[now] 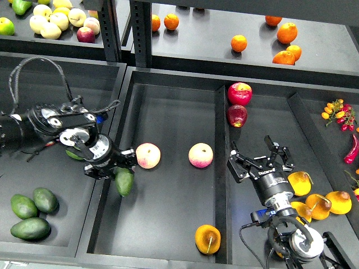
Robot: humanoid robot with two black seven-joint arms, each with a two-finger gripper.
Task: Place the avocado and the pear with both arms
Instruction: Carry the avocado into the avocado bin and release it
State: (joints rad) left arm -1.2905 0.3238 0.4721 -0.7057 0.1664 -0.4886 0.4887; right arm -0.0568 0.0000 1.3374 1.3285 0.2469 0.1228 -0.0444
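Note:
My left gripper [114,166] is shut on a dark green avocado [124,181] and holds it at the left edge of the middle tray [174,112], just left of a pink-and-cream apple [148,155]. Five more avocados [31,228] lie in the left bin. An orange-yellow pear [207,239] lies at the front of the middle tray. Several more pears [317,204] lie in the right tray. My right gripper [259,159] is open and empty above the right tray, left of those pears.
A second pink apple [201,155] lies mid-tray. Two red apples [239,93] sit by the divider [220,168]. Oranges [239,43] and pale apples [51,22] are on the back shelf. Cherry tomatoes [336,109] and a chili [353,148] lie far right.

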